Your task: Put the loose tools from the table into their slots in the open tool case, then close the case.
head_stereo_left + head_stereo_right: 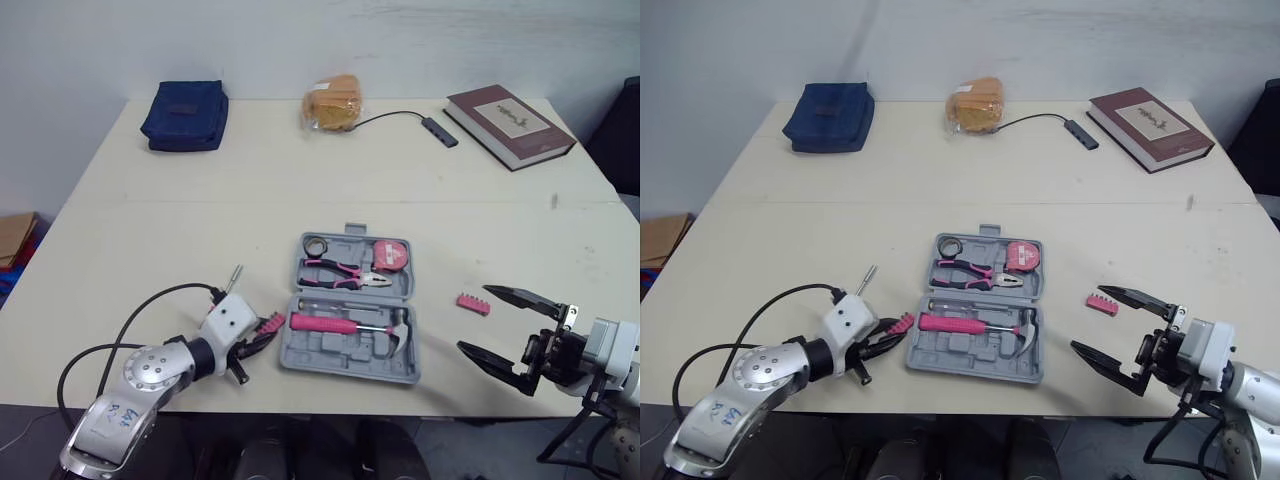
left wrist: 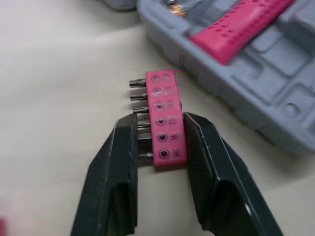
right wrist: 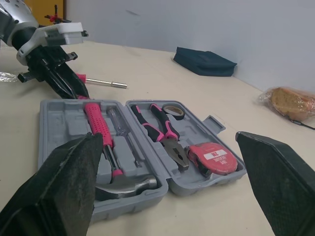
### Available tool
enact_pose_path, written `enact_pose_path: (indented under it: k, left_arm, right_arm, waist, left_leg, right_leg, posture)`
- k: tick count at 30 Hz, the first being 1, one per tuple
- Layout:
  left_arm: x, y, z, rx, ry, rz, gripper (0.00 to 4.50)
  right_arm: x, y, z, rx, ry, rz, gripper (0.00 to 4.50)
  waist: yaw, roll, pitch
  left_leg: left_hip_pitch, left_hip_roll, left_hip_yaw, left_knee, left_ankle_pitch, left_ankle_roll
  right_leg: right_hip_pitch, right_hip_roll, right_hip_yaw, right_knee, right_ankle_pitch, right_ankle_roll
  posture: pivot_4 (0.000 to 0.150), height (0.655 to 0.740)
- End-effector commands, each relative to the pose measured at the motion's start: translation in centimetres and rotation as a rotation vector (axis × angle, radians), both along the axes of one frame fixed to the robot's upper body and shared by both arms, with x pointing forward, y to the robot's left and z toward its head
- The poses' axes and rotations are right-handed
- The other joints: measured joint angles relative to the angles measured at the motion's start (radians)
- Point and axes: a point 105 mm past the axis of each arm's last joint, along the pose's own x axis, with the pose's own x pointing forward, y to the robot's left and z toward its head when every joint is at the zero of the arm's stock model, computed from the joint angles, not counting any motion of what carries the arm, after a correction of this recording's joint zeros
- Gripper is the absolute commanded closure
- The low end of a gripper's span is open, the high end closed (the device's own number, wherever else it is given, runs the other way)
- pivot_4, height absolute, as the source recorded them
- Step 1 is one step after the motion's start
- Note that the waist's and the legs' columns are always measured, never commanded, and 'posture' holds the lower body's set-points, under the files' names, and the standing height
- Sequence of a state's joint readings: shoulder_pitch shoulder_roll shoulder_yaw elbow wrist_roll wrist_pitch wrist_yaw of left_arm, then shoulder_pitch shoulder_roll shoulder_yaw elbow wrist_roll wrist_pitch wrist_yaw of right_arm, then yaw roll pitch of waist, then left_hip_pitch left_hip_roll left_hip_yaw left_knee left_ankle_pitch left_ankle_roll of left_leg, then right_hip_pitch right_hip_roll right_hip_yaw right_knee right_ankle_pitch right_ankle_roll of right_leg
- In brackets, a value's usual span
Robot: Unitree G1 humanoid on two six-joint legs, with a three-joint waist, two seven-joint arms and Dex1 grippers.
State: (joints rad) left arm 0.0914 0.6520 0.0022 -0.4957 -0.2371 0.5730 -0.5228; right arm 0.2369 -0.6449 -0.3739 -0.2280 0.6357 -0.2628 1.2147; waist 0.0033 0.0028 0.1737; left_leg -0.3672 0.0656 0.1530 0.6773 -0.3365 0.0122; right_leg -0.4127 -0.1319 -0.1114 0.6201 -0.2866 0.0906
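The grey tool case (image 1: 300, 362) lies open at the table's middle front. In it are a pink-handled hammer (image 1: 340, 324), pliers (image 1: 345, 272), a pink tape measure (image 1: 391, 256) and a screwdriver (image 3: 118, 125). Just left of the case, low over the table, my left gripper (image 2: 157, 120) is shut on a pink bit holder (image 2: 165, 98). A second pink bit holder (image 1: 472, 302) lies right of the case. My right gripper (image 1: 474, 318) stands wide open beside it, with nothing between its fingers. A thin metal shaft (image 1: 233, 278) lies on the table left of the case.
Along the table's back are a dark blue pouch (image 1: 185, 115), a bagged bread roll (image 1: 335, 103), a small hub on a cable (image 1: 438, 130) and a brown book (image 1: 508, 125). Both grippers are close to the table's front edge.
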Motion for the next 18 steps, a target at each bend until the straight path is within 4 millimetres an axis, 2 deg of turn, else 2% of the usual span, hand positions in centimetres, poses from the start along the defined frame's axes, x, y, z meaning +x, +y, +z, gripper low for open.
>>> enact_pose_path:
  k: [1, 4, 9, 11, 14, 18]
  left_arm:
    - [0.1, 0.8, 2.7, -0.018, -0.121, -0.084, 3.83]
    - [-0.6, 0.1, 5.1, -0.032, -0.183, -0.274, 3.83]
    - [-1.9, -2.1, 7.0, 0.019, -0.181, -0.568, 3.83]
    - [-1.9, -2.8, 7.2, 0.065, -0.145, -0.622, 3.83]
    - [-2.4, -4.2, 6.4, 0.187, -0.043, -0.743, 3.83]
    - [-2.5, -5.4, 5.6, 0.245, 0.022, -0.778, 3.83]
  right_arm:
    - [-0.1, -0.6, 0.5, -0.007, -0.035, -0.022, 0.00]
    - [0.1, -0.7, 0.4, -0.016, -0.031, -0.021, 0.00]
    - [0.3, -0.7, 0.2, -0.025, -0.021, -0.013, 0.00]
    - [0.3, -0.7, 0.1, -0.027, -0.018, -0.009, 0.00]
    - [0.3, -0.6, -0.2, -0.030, -0.011, -0.001, 0.00]
    - [0.3, -0.5, -0.3, -0.043, -0.011, 0.005, 0.00]
  waist:
    - [-0.001, -0.002, 0.001]
    - [-0.002, -0.003, 0.002]
    - [0.001, -0.004, 0.002]
    - [0.000, -0.004, 0.002]
    - [-0.001, -0.004, 0.003]
    - [-0.003, -0.005, 0.003]
  left_leg:
    - [-0.001, 0.000, 0.000, 0.000, 0.000, 0.000]
    - [-0.002, 0.000, 0.000, 0.000, 0.000, 0.000]
    - [-0.003, -0.002, 0.000, 0.001, -0.001, 0.001]
    - [-0.003, -0.002, 0.000, 0.000, -0.001, 0.001]
    - [-0.003, -0.002, 0.001, 0.000, -0.001, 0.000]
    - [-0.003, -0.002, 0.001, 0.001, 0.001, -0.002]
  right_leg:
    - [0.000, 0.000, -0.001, 0.000, 0.000, 0.000]
    - [-0.001, 0.000, -0.004, 0.000, 0.000, 0.000]
    - [-0.001, 0.000, -0.007, -0.001, 0.000, 0.001]
    - [-0.001, 0.001, -0.009, -0.001, 0.000, 0.001]
    - [-0.001, 0.001, -0.009, -0.001, 0.001, 0.001]
    - [-0.001, 0.003, -0.009, -0.001, 0.001, 0.002]
  posture:
    - [0.150, 0.7400]
    - [0.150, 0.7400]
    - [0.150, 0.7400]
    - [0.150, 0.7400]
    - [0.150, 0.7400]
    - [0.150, 0.7400]
